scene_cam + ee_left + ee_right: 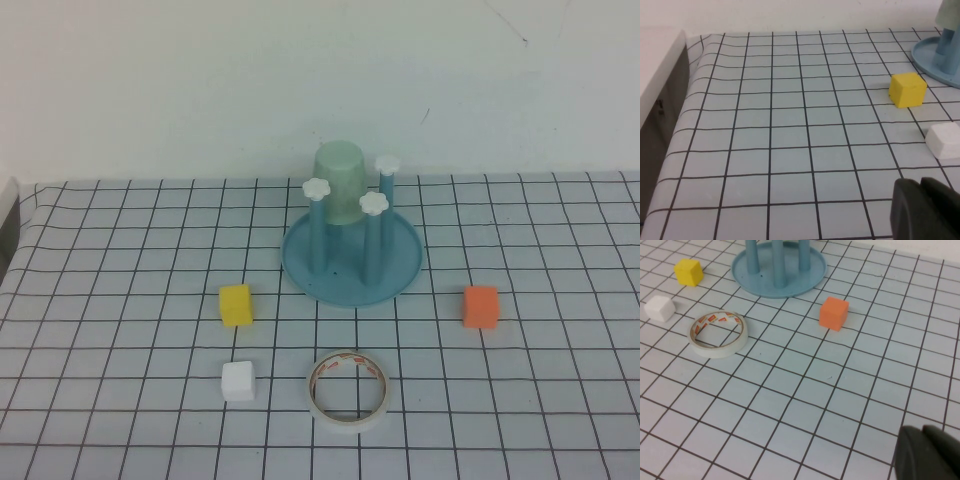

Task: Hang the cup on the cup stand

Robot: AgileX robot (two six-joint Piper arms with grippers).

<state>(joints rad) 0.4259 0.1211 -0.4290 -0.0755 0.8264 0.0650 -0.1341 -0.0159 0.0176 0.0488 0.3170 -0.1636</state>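
Four upright blue pegs with white flower caps rise from the round blue dish of the cup stand [352, 262], and the pale mint-green plastic cup [339, 184] already sits upside down over the rear peg. Both arms are back off the grid-lined table [120, 300]: the left gripper [926, 210] and right gripper [930, 452] are closed and empty. I judge the hanging done; the best move is leaving the cup alone.

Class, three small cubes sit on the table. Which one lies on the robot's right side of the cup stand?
The orange cube. It sits alone right of the cup stand; the yellow cube and white cube lie left.
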